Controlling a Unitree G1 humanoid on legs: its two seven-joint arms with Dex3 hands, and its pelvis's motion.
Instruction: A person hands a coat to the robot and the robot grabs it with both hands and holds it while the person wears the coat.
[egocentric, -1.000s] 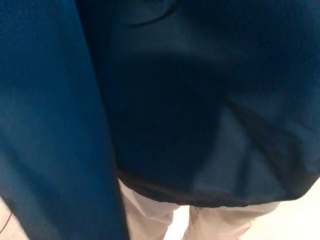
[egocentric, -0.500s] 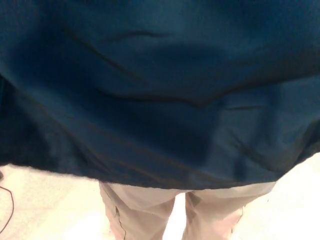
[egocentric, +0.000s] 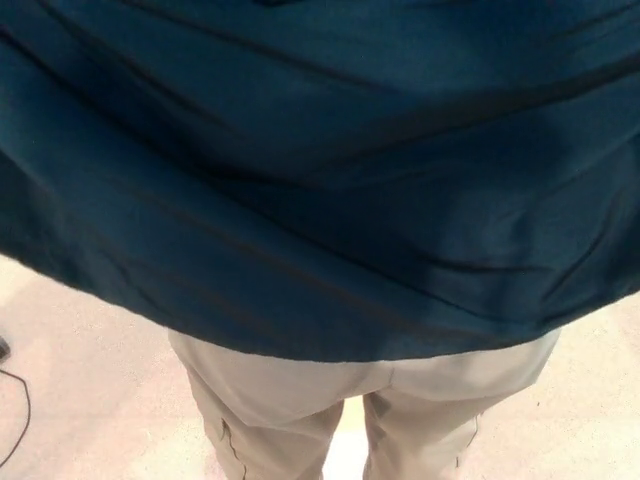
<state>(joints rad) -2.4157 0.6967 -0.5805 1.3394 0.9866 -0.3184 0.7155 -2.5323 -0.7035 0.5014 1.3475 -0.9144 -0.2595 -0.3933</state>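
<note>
1. A big dark blue coat (egocentric: 320, 170) fills almost the whole head view. It spreads from one side to the other, and its bottom edge hangs across the lower part of the picture.

2. Under that edge you can see a person's legs in light tan trousers (egocentric: 360, 420). The person stands very close, right behind the coat, with their back to the robot as far as I can tell.

3. No robot hand shows anywhere. The left hand and the right hand are both out of the picture, so I cannot say if they are holding the coat, clenched or let go. That also means I cannot say where the coat is next to a hand, only that it is very near the camera.

4. My guess is that the handing over is done and the task is in the wearing part. The coat looks spread wide over the person's back, with long folds pulled across it.

5. I cannot see the sleeves or the person's arms, so I cannot tell if the arms are in yet.

6. What may be left: the person gets the coat all the way on and the robot lets go.

7. A thin dark cable (egocentric: 18, 420) lies on the pale floor (egocentric: 90, 380) at the far left.
</note>
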